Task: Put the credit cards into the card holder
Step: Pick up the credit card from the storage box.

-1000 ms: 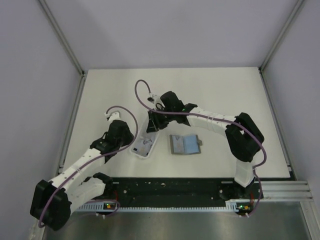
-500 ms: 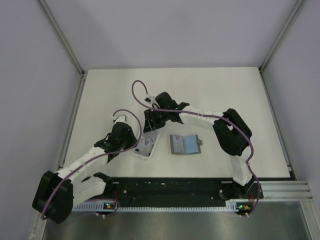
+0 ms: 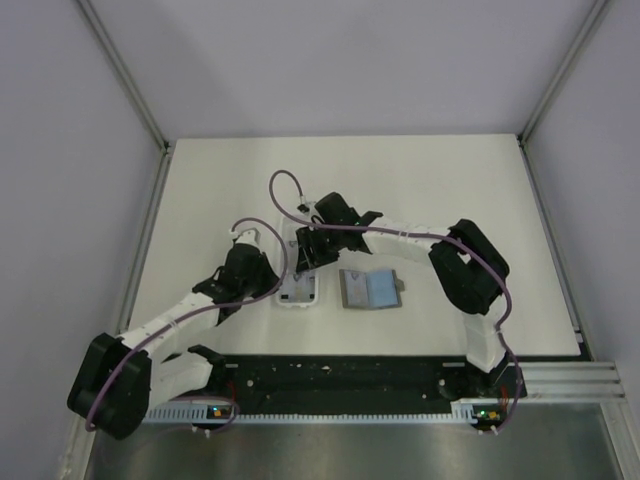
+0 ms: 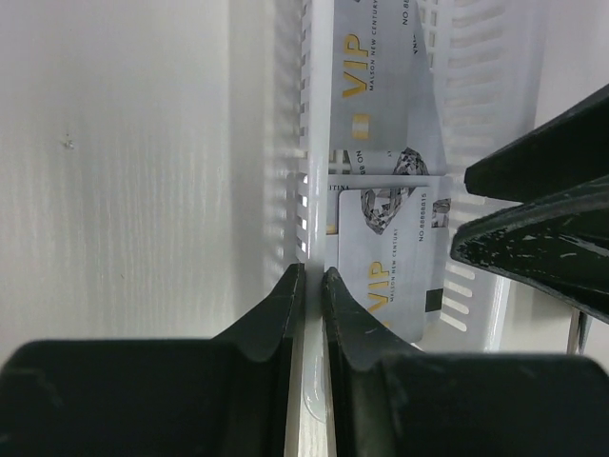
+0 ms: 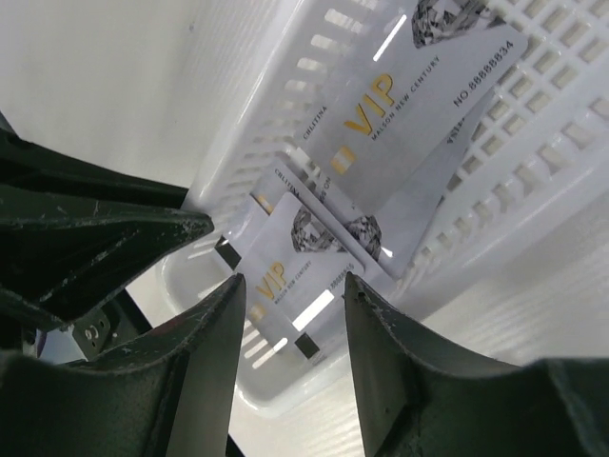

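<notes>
1. The left gripper (image 4: 309,286) had its jaws clamped on the side wall of the white tray (image 4: 301,143), probably to steady it.
2. The right gripper (image 5: 290,286) hung over the credit cards (image 5: 381,124) lying in that tray, jaws apart, likely lining up a pick.
3. The card holder (image 3: 370,289) lay open on the counter (image 3: 450,180) just beside the tray, ready to receive them.

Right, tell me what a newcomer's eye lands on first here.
A white tray mid-table holds overlapping silver VIP cards. The left pincer is shut on its wall, and the right pincer hangs open over the cards. Just right of the tray in the top view, the wallet lies open.
</notes>
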You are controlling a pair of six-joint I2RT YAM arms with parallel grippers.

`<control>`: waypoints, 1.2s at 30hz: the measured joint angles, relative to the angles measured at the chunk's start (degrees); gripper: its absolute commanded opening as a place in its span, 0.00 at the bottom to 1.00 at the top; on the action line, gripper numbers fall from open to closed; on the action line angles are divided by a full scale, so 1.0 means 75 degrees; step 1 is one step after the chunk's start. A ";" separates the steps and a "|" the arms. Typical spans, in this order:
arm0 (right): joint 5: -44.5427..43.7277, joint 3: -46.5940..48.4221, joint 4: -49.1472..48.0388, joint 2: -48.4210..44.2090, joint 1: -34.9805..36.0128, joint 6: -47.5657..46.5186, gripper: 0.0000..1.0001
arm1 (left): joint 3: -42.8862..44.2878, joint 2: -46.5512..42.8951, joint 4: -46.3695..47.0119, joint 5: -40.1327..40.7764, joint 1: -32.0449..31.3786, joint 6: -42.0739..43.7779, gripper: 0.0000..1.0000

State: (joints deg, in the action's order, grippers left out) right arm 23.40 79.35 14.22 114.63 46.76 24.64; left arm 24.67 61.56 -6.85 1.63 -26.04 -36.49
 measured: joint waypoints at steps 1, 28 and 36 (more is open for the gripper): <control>-0.0017 -0.0055 0.0006 -0.0067 0.0000 0.0003 0.46 | -0.0006 0.0015 0.0020 -0.0020 -0.0003 0.0000 0.00; -0.0851 -0.0883 0.0262 -0.1518 -0.0003 -0.0274 0.43 | -0.1836 -0.2489 0.1932 0.1087 -0.1827 0.0697 0.00; -0.0799 -0.1151 0.0169 -0.1515 -0.0003 -0.0530 0.43 | -0.1836 -0.2486 0.1947 0.1279 -0.1836 0.0720 0.00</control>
State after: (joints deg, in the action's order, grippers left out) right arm 17.41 70.72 15.49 103.26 46.74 20.67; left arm 10.90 42.92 7.75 11.22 -39.81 -31.09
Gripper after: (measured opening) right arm 0.430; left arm 0.131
